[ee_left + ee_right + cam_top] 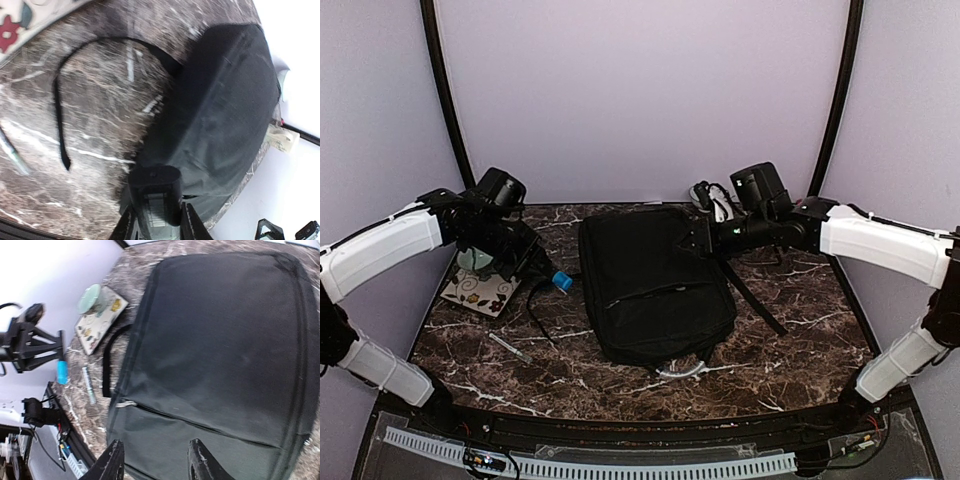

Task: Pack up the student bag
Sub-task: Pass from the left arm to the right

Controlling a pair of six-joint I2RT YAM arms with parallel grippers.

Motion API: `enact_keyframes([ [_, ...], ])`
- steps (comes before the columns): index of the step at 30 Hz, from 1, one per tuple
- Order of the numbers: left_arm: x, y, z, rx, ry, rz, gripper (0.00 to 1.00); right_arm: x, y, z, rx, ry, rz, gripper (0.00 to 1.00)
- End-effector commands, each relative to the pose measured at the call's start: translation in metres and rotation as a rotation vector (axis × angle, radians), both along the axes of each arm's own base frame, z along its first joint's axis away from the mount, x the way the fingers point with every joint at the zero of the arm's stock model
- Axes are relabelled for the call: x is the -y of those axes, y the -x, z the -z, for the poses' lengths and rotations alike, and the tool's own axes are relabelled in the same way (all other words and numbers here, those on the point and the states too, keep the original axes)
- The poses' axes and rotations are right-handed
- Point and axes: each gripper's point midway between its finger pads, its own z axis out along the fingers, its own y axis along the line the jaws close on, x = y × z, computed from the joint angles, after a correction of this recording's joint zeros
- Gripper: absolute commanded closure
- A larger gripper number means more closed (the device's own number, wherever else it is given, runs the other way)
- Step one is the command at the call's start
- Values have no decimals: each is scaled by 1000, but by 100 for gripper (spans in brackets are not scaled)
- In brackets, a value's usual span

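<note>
Right wrist: student bag (225,340) looks limp, best pinched at its zipper (200,424); right gripper (156,446) gapes, left gripper (156,222) clasps a dark cylinder (152,192).

Bag (655,285): black; handle (682,370) silver-grey.
Table (800,330): dark brown marble, white veins.
Book (480,292): white, floral print.
Cup (475,262): pale green.
Stick (562,282): pale grey-green.
Arms (380,250): white shells, black joints.
Walls (640,90): lilac.

In the left wrist view, a dark stubby object (154,192) clamped between the left gripper's (157,216) fingers runs off the bottom edge, too blurred to identify. The floral-patterned white notebook (15,22) is cropped by the top-left corner. The large black fabric backpack (220,350) overruns the right wrist view's bottom edge. From above, the right gripper (702,237) covers its far right corner.
</note>
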Motion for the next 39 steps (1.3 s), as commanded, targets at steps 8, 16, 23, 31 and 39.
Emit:
enact_keyframes([
  [8, 90, -37, -49, 149, 190, -21, 87, -66, 17, -47, 86, -144, -160, 50],
  [16, 121, -49, -70, 187, 283, 10, 87, -95, 12, -44, 82, -148, -183, 48],
  [23, 125, -50, -78, 203, 301, 23, 87, -112, 6, -42, 82, -158, -200, 51],
  [31, 128, -51, -74, 203, 312, 29, 87, -127, 1, -41, 92, -176, -236, 69],
  [39, 125, -52, -82, 238, 313, 25, 86, -134, 0, -47, 100, -212, -252, 93],
])
